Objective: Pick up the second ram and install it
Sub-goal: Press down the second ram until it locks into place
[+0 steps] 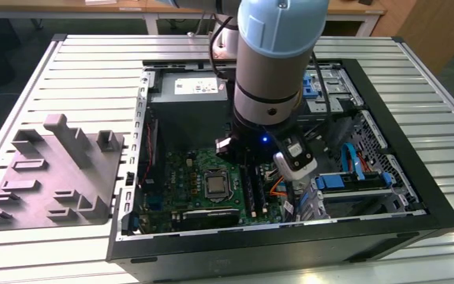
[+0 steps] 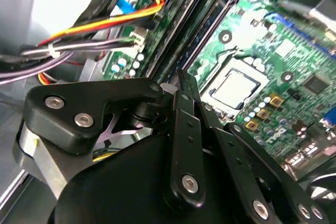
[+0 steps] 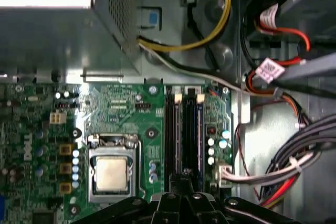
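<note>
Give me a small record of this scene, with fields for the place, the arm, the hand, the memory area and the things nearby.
place: open black computer case on slatted metal table
arm: pale blue robot arm, reaching down into the case
hand: black hand, tip at the long black memory slots
memory: thin dark blue memory stick standing in a slot
board: green motherboard with silver square processor
nearby: grey moulded fixture, at the exterior view's left
</note>
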{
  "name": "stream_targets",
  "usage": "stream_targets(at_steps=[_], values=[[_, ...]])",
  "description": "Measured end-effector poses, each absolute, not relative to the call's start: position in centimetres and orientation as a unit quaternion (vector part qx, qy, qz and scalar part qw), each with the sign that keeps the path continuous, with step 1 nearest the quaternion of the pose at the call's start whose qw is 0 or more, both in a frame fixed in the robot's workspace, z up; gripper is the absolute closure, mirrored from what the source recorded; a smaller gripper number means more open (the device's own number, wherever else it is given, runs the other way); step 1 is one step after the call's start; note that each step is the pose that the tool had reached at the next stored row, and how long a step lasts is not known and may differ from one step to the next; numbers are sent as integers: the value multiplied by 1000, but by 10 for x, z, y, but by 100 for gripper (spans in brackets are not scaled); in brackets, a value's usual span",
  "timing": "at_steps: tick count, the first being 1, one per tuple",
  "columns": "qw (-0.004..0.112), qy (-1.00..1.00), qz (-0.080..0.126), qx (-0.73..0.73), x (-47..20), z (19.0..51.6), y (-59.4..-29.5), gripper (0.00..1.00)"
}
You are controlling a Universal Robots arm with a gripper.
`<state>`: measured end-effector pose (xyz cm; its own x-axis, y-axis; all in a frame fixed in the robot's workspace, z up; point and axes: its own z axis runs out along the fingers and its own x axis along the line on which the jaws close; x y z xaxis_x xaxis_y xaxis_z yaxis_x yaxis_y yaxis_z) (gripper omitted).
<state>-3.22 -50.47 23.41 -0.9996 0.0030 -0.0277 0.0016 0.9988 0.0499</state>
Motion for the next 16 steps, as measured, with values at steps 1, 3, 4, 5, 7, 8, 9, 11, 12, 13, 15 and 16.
stream_targets(at_steps=[1,3,4,5,7,8,9,11,12,13,15,16], values=[[14,1000,25,1,-32,234,-507,90],[14,1000,25,1,-32,234,-510,90],[14,1000,25,1,-32,234,-512,90],[14,1000,25,1,-32,234,-514,90],[14,1000,25,1,-32,234,-518,90],[14,1000,25,1,-32,234,-520,90],[14,1000,25,1,-32,234,-522,90],[14,1000,25,1,-32,234,-525,90],[14,1000,25,1,-32,234,-526,90],[14,1000,25,1,-32,234,-528,90],[14,1000,25,1,-32,234,-529,90],[14,1000,25,1,-32,234,-529,90]])
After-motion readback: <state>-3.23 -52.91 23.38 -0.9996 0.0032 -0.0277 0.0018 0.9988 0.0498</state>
